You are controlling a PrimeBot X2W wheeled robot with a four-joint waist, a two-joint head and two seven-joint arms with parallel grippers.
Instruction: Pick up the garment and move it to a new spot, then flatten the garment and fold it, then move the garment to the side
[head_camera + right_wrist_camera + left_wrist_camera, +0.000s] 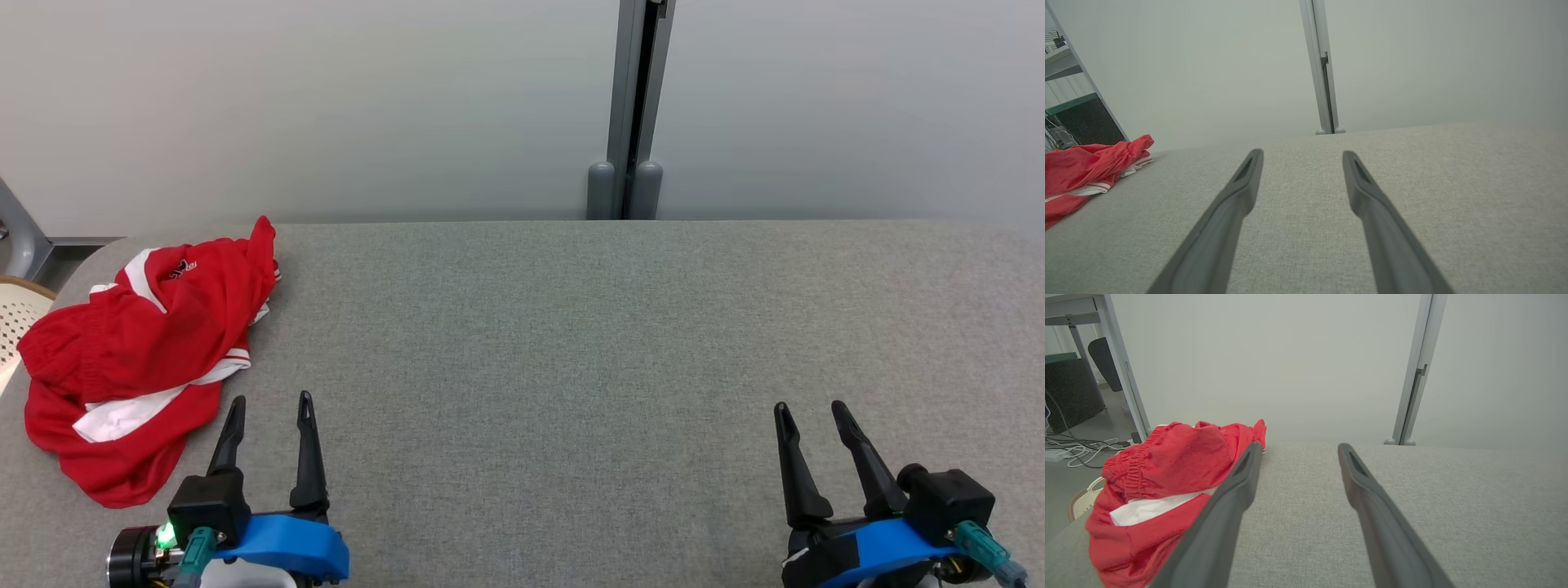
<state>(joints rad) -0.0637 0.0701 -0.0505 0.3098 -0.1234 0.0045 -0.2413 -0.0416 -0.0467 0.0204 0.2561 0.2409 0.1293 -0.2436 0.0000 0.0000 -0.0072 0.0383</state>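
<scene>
Red garment point(139, 351) is lying crumpled on the table point(571, 327) at far left; my left gripper point(271, 402) and right gripper point(808, 406) are hovering spread, empty, with pickup, flattening and folding all waiting

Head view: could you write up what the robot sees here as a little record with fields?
Surface: grey fabric-covered table
Garment: red shorts with white stripes, crumpled in a heap at the table's left end
Left: left pincer open, holding nothing, close beside the shorts
Right: right pincer open, holding nothing, over bare fabric far from the shorts
Progress: shorts not yet picked up
</scene>
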